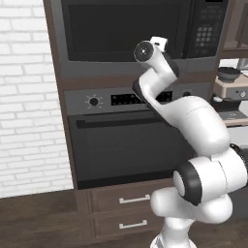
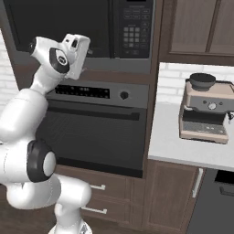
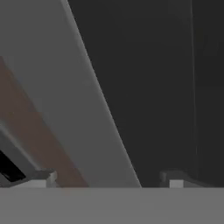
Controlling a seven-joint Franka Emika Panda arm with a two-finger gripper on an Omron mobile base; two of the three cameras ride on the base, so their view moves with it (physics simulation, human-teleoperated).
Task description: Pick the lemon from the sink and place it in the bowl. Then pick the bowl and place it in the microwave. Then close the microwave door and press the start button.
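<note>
The arm's hand is raised close against the microwave door (image 1: pixel 123 29), which is shut, its black glass facing the room. In the hand view the pincer (image 3: pixel 107 179) stands wide with nothing between its tips, just in front of the door's lower grey frame. The keypad (image 2: pixel 131 34) sits to the right of the door. Below lies the oven (image 2: pixel 98 132); farther right, a coffee machine (image 2: pixel 205 109) stands on the surface (image 2: pixel 176 146).

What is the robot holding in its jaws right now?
Nothing. The gripper has its jaws wide apart with nothing between them, right up against the microwave door.
</note>
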